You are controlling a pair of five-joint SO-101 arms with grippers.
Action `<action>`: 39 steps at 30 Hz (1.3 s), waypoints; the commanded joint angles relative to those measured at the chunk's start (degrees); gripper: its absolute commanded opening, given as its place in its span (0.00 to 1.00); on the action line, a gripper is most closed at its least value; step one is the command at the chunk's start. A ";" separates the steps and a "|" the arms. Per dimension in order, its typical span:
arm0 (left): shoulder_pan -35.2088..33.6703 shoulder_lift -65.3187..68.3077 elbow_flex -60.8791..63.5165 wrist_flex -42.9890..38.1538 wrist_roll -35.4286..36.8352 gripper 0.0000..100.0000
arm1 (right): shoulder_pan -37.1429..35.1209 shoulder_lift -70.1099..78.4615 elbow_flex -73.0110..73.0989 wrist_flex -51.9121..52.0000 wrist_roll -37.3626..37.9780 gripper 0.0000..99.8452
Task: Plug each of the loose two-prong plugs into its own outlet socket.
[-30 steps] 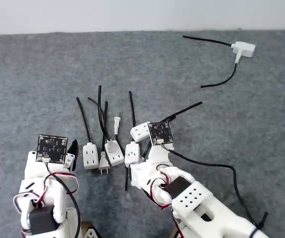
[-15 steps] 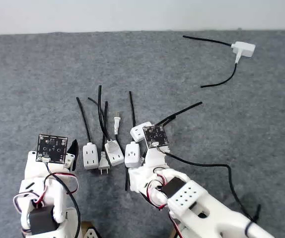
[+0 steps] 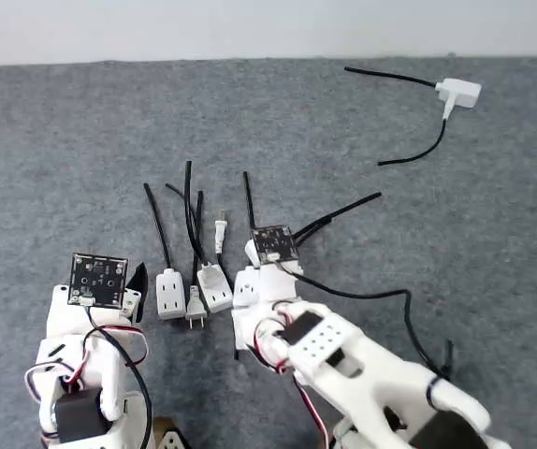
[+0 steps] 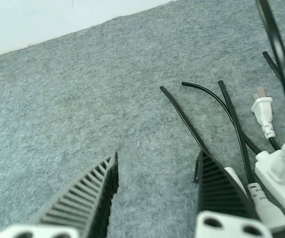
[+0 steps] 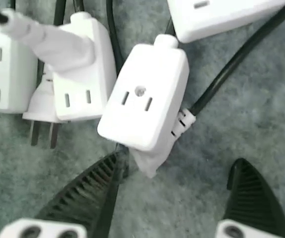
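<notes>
Right hand (image 5: 178, 166) is released, jaws spread, holding nothing. The white outlet socket (image 5: 145, 96) lies on the grey desk (image 3: 493, 206) just ahead of the jaws, slots up, its long axis slanted across the gap. A loose two-prong plug (image 5: 39, 106) lies close beside it, prongs pointing back toward the hand. Left hand (image 4: 157, 161) is released too, over bare desk. I judge the right arm nearer the socket.

Items you cannot fully check:
- white plastic outlet block (image 3: 246, 283): lower end hidden under the right arm (image 3: 343, 360).
- white rectangular socket block (image 5: 217, 15): cut off by the right wrist view's edge.
- small white corded fitting (image 3: 459, 92): too small to tell plug from socket.
</notes>
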 commanded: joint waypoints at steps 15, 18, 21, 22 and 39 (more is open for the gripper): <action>-0.26 -0.79 -0.40 -1.76 0.35 0.24 | 5.14 15.96 -14.33 0.31 -0.62 0.25; -0.26 -0.79 -0.40 -1.76 0.35 0.24 | 7.16 15.96 -14.86 2.68 -0.62 0.06; -0.26 -0.79 -0.31 -1.76 0.35 0.24 | 7.43 15.96 -15.47 5.14 -0.53 0.05; -0.26 -0.79 -0.31 -1.76 0.35 0.24 | 7.43 15.96 -15.47 6.02 -0.53 0.06; -0.26 -0.79 -0.31 -1.76 0.35 0.24 | 7.52 15.87 -17.85 14.20 -0.18 0.01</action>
